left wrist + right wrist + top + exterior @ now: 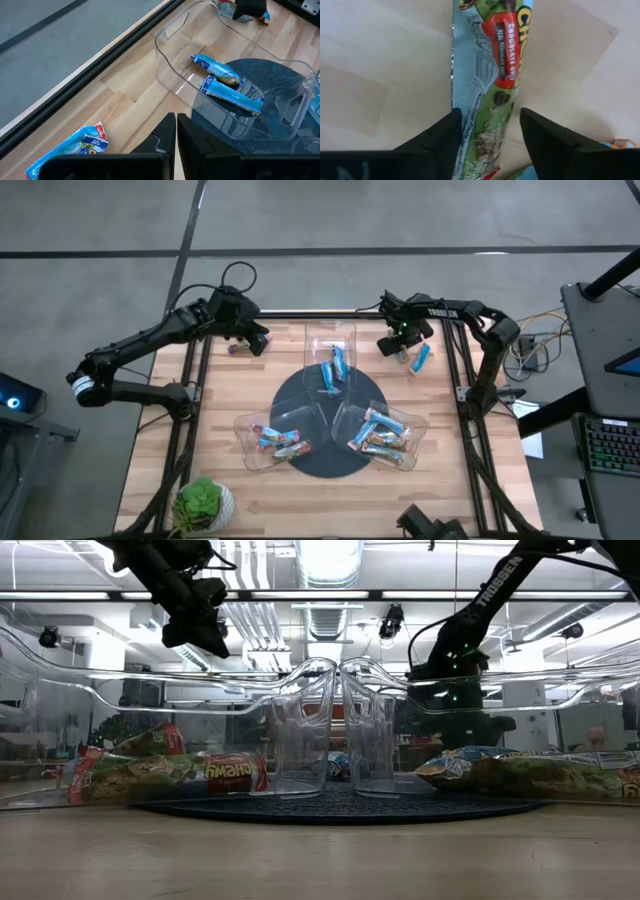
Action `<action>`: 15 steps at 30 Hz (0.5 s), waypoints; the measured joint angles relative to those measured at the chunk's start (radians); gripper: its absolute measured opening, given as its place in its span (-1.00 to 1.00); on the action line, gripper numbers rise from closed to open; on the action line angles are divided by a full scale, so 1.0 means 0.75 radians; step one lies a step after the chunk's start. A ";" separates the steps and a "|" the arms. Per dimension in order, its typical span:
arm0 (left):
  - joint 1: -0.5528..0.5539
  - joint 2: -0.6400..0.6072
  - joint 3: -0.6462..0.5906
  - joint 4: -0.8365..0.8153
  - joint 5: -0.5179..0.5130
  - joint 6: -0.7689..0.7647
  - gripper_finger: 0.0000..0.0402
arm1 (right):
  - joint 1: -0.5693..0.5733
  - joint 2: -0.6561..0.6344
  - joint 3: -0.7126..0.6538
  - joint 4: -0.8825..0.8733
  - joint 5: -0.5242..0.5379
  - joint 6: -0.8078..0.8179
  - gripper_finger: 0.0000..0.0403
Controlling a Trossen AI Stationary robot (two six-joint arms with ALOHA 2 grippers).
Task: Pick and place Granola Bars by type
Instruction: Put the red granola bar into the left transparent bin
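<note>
The left hand (258,338), fingers clenched on nothing, hovers left of the far clear tray (331,350), just waiting; a loose blue bar (70,148) lies on the table (230,395) beneath it. That tray holds two blue bars (227,85), apparently one type's bin. Right of the tray, the right hand (487,132) straddles a green chocolate-chip bar (490,75) flat on the table, fingers spread and not yet touching, lined up for a pick.

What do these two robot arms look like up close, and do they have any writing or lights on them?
Both arms are dark, jointed and slim. The left arm has a white band at its elbow. The right arm carries white lettering, a green light by its wrist, and loose cables beside its base. Each tool, such as the right tool, has two dark wedge-shaped fingers.
</note>
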 joint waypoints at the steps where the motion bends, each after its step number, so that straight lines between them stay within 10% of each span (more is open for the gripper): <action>1: 0.000 0.000 0.000 0.000 0.000 0.000 -1.00 | 0.000 0.000 0.000 0.000 0.000 0.000 -0.08; 15: 0.000 0.000 0.000 -0.001 0.000 -0.001 -1.00 | 0.006 -0.032 -0.001 -0.005 0.002 -0.010 -0.67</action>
